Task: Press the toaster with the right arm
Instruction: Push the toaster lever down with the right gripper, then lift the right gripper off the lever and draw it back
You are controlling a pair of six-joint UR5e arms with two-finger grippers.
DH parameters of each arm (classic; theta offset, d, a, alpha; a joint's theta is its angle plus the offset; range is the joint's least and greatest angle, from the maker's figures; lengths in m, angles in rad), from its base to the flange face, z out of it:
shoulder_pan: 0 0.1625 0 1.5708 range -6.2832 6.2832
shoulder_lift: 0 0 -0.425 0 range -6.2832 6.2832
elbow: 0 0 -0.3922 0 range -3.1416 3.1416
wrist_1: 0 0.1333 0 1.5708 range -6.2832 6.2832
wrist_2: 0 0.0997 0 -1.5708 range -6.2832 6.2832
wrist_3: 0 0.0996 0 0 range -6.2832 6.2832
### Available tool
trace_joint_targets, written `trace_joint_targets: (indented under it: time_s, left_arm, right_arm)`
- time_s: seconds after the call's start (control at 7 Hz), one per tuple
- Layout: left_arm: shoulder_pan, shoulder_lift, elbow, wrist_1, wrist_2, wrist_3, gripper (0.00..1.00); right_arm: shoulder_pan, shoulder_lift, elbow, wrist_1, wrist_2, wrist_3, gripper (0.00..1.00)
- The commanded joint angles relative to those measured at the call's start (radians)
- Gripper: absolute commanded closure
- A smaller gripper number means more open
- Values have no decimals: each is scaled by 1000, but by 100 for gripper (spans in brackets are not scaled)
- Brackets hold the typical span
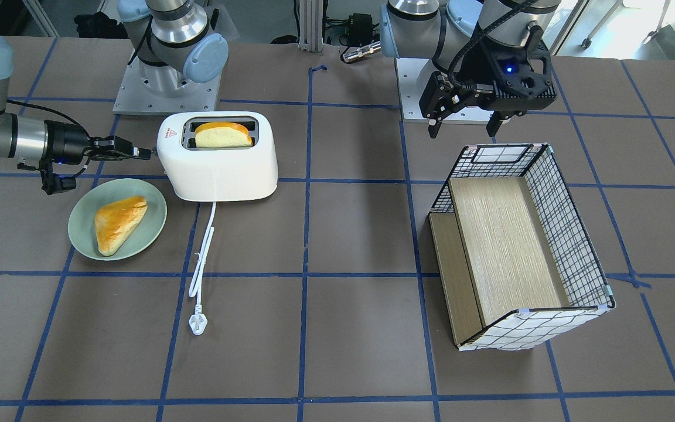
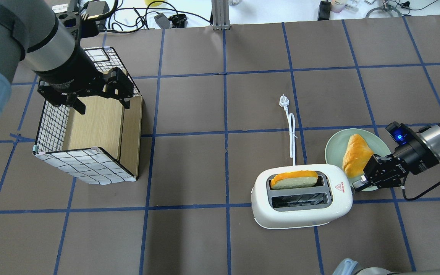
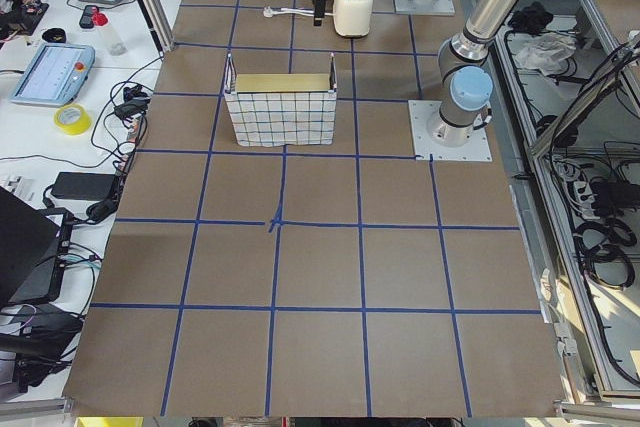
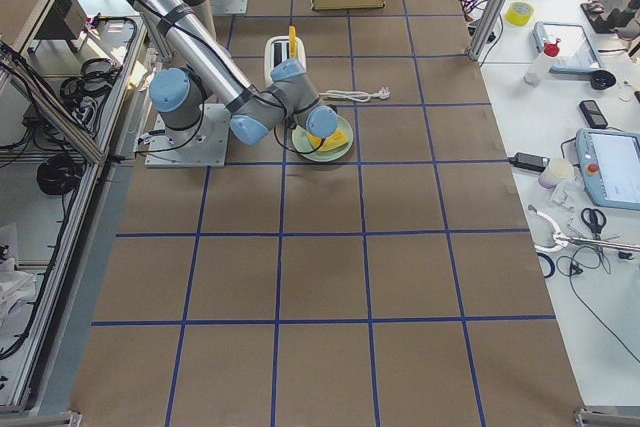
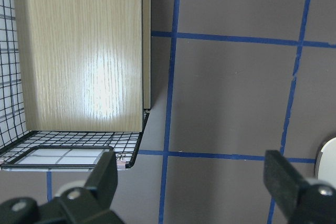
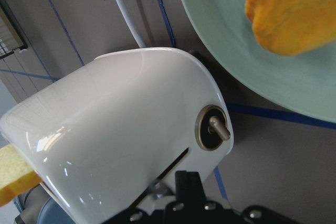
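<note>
The white toaster (image 1: 220, 167) stands on the table with a bread slice (image 1: 223, 136) sticking up from one slot; it also shows in the overhead view (image 2: 300, 214). My right gripper (image 1: 141, 153) is shut, slanting down above the table, its tip against the toaster's end wall. In the overhead view the right gripper (image 2: 357, 185) meets the end by the red triangle sticker. In the right wrist view the fingertips (image 6: 186, 187) sit at the lever slot of the toaster (image 6: 121, 129), below a round knob (image 6: 212, 128). My left gripper (image 1: 463, 126) is open and empty above the basket.
A green plate (image 1: 150, 202) with a pastry (image 1: 118, 223) lies just under the right arm beside the toaster. The toaster's cord runs to a loose plug (image 1: 198, 323). A wire basket (image 1: 572, 234) with wooden boards stands under the left gripper (image 2: 101, 107).
</note>
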Motion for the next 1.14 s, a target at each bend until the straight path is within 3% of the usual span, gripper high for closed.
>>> trace_joint_targets:
  time_s: [0.0, 0.14, 0.29, 0.43, 0.57, 1.0]
  left_arm:
    - [0, 0, 1, 0, -2, 0, 0]
    - [0, 0, 0, 0, 0, 0, 0]
    - [0, 0, 1, 0, 0, 0, 0]
    - [0, 0, 0, 0, 0, 0, 0]
    - [0, 0, 0, 0, -2, 0, 0]
    - [0, 0, 0, 0, 0, 0, 0]
  right_arm:
    - [2, -10, -76, 54, -18, 51, 100]
    - [7, -16, -111, 54, -21, 79, 100]
    - [8, -36, -151, 54, -23, 126, 80]
    - [10, -57, -200, 54, -35, 167, 38]
    - [13, -62, -261, 48, -81, 174, 3]
    - [106, -68, -464, 48, -200, 327, 0]
